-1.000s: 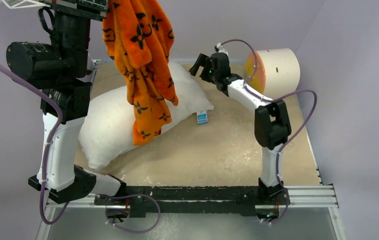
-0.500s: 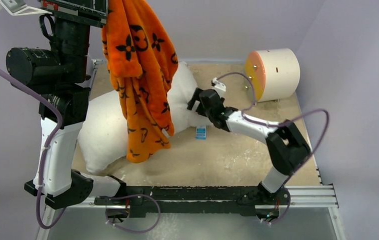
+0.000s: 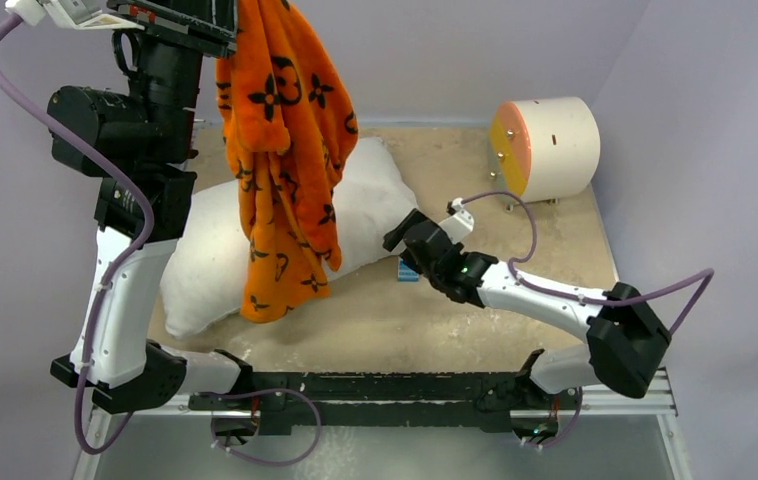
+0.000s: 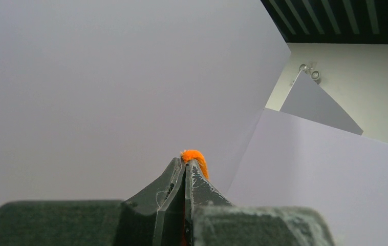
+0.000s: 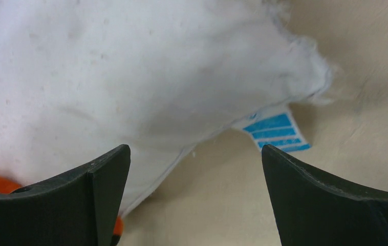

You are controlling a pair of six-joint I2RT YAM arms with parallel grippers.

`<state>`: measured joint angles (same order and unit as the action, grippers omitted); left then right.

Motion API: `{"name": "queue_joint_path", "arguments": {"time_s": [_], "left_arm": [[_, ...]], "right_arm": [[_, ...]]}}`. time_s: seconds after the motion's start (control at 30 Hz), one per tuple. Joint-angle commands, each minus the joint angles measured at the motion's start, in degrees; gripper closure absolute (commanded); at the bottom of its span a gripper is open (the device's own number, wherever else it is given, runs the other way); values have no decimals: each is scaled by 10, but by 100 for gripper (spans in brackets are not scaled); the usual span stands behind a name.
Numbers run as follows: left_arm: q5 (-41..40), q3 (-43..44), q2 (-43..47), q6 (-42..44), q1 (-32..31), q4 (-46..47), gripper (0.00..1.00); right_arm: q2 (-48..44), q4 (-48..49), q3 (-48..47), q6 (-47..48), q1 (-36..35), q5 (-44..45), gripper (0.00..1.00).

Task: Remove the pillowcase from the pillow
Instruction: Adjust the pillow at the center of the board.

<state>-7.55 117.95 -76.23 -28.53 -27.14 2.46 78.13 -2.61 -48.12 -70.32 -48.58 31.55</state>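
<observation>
The orange pillowcase (image 3: 285,150) with black motifs hangs free from the top of the top view, draping down in front of the pillow. My left gripper (image 4: 186,163) is raised high and shut on it; an orange tuft of the pillowcase (image 4: 196,156) pokes out above the fingertips. The white pillow (image 3: 205,250) lies bare on the table, slanting from near left to far right. My right gripper (image 3: 400,232) is low at the pillow's near right corner. In the right wrist view the right gripper (image 5: 194,148) is open, with the pillow (image 5: 130,77) edge and blue tag (image 5: 276,130) ahead of it.
A white cylinder with an orange face (image 3: 550,148) lies at the back right of the tan table (image 3: 455,320). The metal rail (image 3: 405,385) carrying both arm bases runs along the near edge. Lilac walls close in the back and sides.
My right arm has swung from the far side of the pillow down to its near right corner, staying open. The left arm shifted slightly right, and the hanging pillowcase swung with it.
</observation>
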Motion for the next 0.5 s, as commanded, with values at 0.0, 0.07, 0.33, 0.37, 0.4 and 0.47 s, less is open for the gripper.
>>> {"name": "queue_joint_path", "arguments": {"time_s": [0.0,0.07,0.33,0.37,0.4,0.47], "left_arm": [[-7,17,2,31,-3,44,100],[-5,18,4,32,-3,43,100],[0,41,3,35,-3,23,100],[1,43,3,35,-3,20,100],[1,45,2,36,-3,18,100],[2,46,2,37,-3,16,100]], "right_arm": [[17,-6,0,-76,-21,3,1],[42,11,-13,-83,-21,-10,1],[198,153,-144,90,64,-159,2],[235,167,-166,115,83,-191,2],[262,180,-196,145,101,-216,2],[323,184,-274,217,113,-269,3]]}}
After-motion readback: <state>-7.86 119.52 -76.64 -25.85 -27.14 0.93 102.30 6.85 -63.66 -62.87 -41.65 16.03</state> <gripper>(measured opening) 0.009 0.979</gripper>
